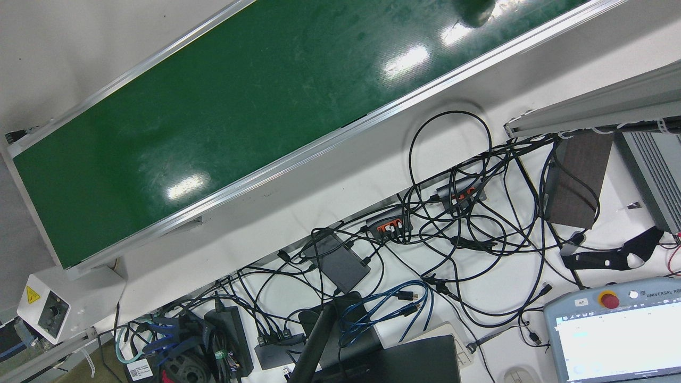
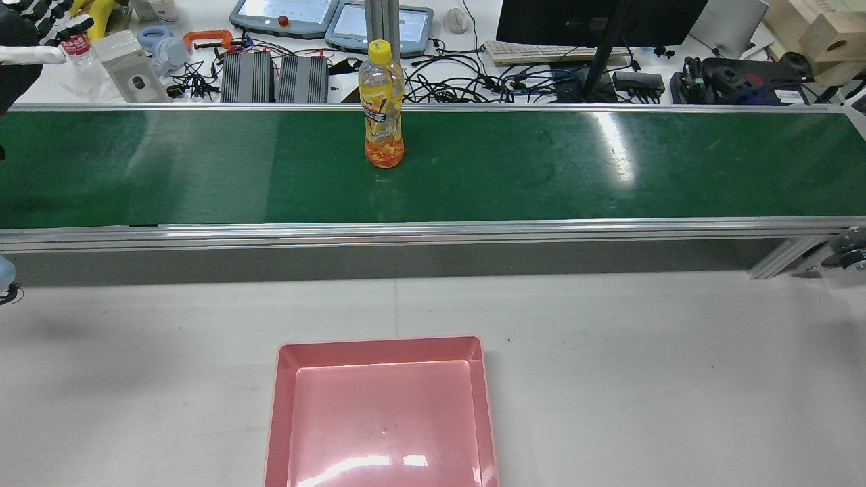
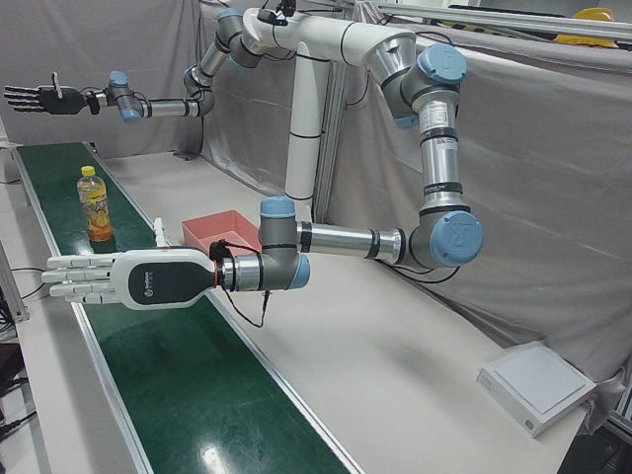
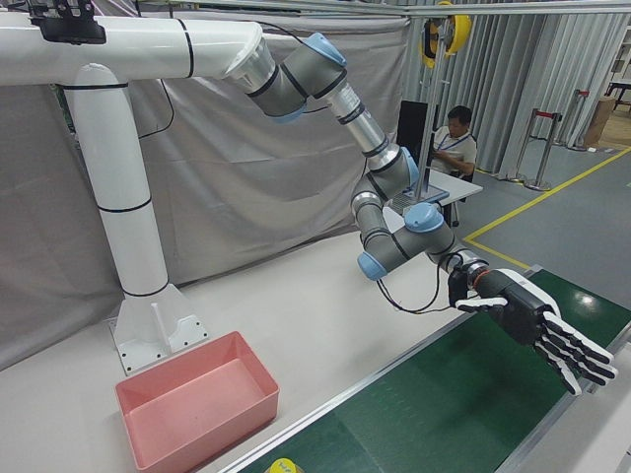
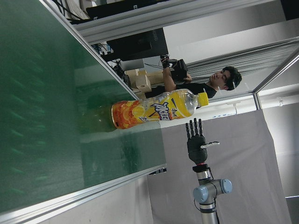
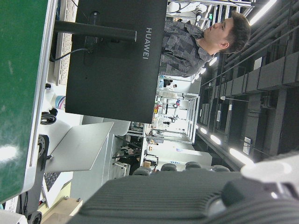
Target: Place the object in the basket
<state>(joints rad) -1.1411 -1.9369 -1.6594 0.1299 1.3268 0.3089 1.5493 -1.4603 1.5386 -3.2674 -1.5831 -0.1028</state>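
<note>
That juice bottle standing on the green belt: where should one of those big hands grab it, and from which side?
Probably around the labelled middle of the juice bottle, coming in level from the side. It stands upright on the conveyor belt with nothing near it, and its round body suits wrapping fingers; the yellow cap is small. The open left hand looks nearer than the right hand.

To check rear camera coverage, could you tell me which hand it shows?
The left hand, dark, at that view's top-left corner; the right hand falls outside it, seen in the background of the left-front view.
</note>
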